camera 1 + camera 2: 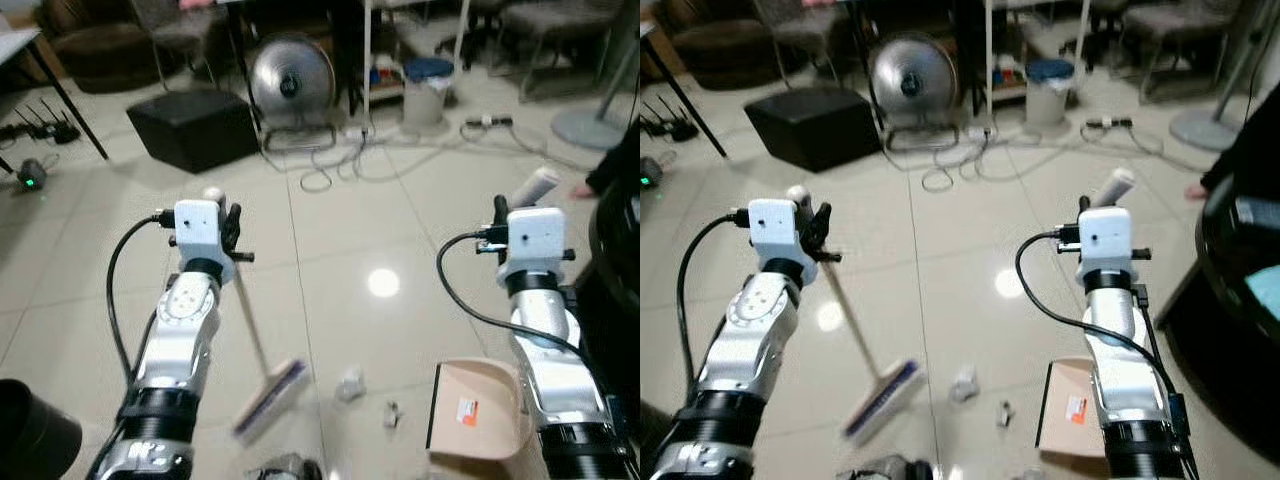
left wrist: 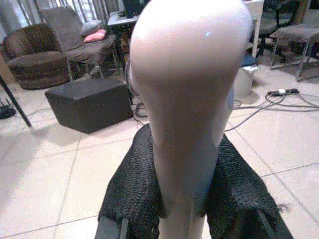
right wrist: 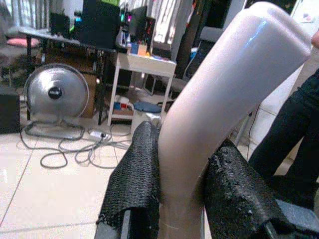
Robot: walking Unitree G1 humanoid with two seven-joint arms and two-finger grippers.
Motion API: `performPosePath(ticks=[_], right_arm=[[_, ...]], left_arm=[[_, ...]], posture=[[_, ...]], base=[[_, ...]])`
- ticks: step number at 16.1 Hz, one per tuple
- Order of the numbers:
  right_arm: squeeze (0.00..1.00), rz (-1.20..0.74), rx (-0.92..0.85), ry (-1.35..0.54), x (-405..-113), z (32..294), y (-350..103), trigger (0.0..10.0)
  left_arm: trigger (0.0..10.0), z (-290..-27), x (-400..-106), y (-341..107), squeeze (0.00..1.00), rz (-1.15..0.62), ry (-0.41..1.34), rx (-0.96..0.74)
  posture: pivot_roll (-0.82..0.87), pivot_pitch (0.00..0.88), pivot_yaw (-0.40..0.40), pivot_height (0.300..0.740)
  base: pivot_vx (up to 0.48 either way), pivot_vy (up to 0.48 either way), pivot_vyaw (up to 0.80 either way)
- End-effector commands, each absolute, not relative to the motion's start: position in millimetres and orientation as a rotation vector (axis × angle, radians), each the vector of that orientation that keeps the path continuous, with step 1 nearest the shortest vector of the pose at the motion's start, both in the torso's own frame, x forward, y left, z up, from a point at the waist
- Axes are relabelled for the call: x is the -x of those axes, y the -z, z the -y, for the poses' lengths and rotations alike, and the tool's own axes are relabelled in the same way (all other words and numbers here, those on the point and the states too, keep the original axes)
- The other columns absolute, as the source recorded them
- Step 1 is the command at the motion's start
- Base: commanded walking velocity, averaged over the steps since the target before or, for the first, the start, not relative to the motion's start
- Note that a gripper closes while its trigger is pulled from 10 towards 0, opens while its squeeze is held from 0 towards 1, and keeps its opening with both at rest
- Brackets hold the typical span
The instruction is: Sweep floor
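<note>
The left pincer is squeezing the top of the light, stiff broom at lower middle, near the scraps, while the right pincer is clamping the smooth, maybe slippery handle of the dustpan at lower right.

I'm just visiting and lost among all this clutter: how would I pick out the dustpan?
Start at the round silver fan at the back and come down the tiled floor toward the robot's right arm. The dustpan sits under the right gripper, which grips its pale handle. It is a beige scoop with an orange sticker, unlike the purple-bristled broom.
</note>
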State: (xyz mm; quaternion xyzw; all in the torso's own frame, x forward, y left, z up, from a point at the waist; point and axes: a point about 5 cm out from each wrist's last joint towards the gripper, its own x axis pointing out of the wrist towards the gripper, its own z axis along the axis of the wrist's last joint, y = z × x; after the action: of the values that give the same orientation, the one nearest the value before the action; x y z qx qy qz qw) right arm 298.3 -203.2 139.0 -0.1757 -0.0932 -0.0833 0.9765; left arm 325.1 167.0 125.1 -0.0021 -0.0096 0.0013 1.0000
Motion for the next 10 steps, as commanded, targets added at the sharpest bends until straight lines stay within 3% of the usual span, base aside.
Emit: performPosePath(ticks=[1, 4, 10], right_arm=[[0.00, 0.232, 0.377, 0.150, -301.1, 198.3, -143.7, 10.0], [0.00, 0.279, 0.431, 0.141, -304.6, 198.9, -135.7, 10.0], [0.00, 0.338, 0.456, 0.120, -311.3, 185.1, -129.1, 10.0]], left_arm=[[10.0, -173.0, -329.7, -136.0, 0.00, 0.079, -0.052, 0.014], [10.0, -172.3, -338.6, -143.5, 0.00, 0.177, -0.148, 0.095], [10.0, -163.4, -340.8, -141.9, 0.00, 0.216, -0.148, 0.140]], posture=[[0.07, 0.199, 0.150, 0.740], [0.10, 0.280, 0.174, 0.740], [0.16, 0.349, 0.227, 0.740]], base=[[0.000, 0.000, 0.00], [0.000, 0.000, 0.00], [0.000, 0.000, 0.00]])
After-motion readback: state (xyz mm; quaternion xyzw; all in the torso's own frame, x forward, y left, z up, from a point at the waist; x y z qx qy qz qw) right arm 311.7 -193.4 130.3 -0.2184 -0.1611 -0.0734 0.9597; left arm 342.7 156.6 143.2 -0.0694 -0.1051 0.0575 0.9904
